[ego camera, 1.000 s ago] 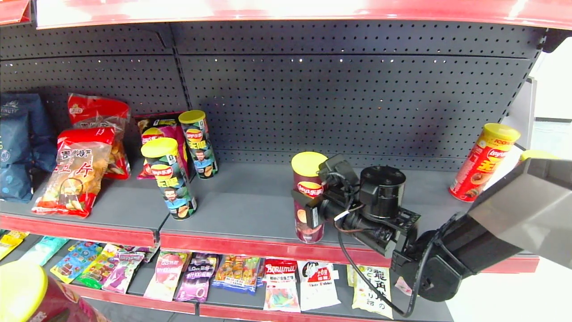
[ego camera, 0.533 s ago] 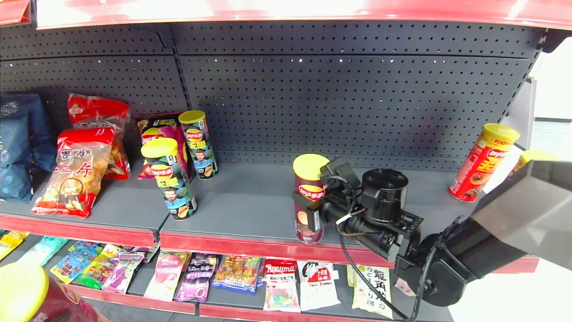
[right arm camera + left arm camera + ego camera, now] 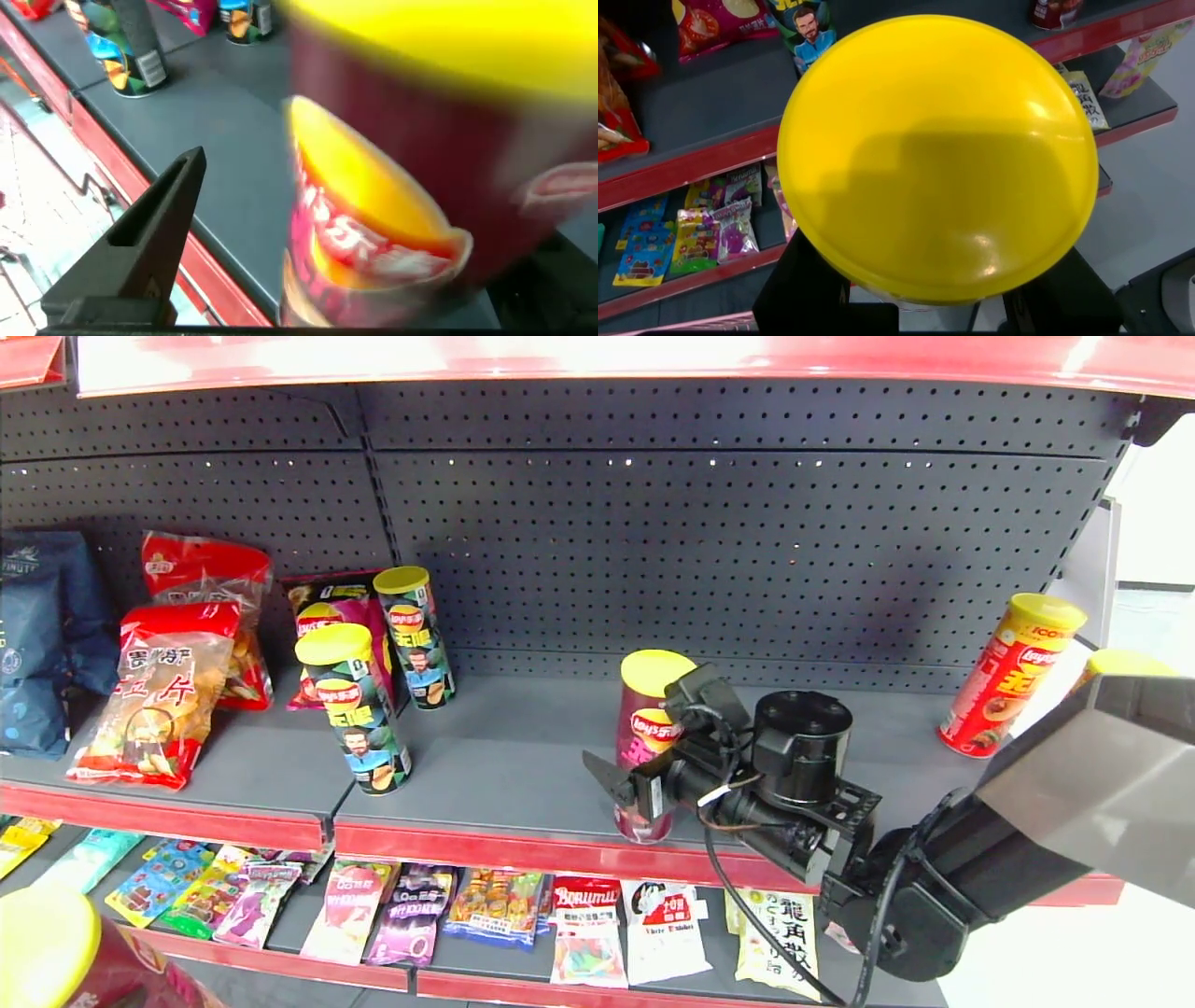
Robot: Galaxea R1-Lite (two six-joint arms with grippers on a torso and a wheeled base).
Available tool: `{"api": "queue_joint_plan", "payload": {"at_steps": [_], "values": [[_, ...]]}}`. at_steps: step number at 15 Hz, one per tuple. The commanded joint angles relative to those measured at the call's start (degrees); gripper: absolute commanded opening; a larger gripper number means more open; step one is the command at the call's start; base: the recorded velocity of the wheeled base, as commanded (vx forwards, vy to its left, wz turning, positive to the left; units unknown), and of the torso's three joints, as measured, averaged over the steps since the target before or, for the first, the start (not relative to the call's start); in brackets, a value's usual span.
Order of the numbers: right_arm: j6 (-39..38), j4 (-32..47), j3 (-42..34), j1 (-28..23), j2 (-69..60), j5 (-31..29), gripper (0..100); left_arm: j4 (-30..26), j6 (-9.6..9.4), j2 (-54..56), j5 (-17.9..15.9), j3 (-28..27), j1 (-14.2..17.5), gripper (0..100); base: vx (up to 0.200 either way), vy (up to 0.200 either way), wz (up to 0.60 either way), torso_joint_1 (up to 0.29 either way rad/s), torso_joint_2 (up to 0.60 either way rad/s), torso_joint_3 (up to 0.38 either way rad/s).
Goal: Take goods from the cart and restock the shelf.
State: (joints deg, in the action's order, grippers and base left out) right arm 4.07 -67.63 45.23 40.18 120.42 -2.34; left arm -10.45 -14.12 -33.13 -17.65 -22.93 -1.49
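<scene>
Tilting maroon can (image 3: 646,714) on shelf (image 3: 504,770), between spread right jaws.

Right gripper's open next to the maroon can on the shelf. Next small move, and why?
Probably back the right gripper straight out toward the front edge of the shelf, with no sideways sweep. Its jaws stand open, with one finger close beside the maroon can, which stands near that edge; a sideways brush could tip it. The left gripper holds another can, ready next.
</scene>
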Motion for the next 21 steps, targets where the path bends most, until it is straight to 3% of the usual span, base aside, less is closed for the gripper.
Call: {"api": "queue_joint_plan", "payload": {"at_steps": [1,13,21], "values": [[0.06,-0.22,-0.40,0.07,-0.01,-0.12,100,-0.01,-0.03,0.00,-0.01,-0.01,-0.01,0,0.000,0.000,0.00,0.000,0.00,0.000],[-0.20,-3.03,-9.19,-0.28,-4.67,-1.88,100,-0.01,-0.03,0.09,-0.54,0.43,-0.01,0,0.000,0.000,0.00,0.000,0.00,0.000],[-0.20,-2.59,-24.84,-0.10,-23.39,-5.22,100,0.08,0.76,3.16,-0.98,2.72,-0.01,0,0.000,0.000,0.00,0.000,0.00,0.000]]}}
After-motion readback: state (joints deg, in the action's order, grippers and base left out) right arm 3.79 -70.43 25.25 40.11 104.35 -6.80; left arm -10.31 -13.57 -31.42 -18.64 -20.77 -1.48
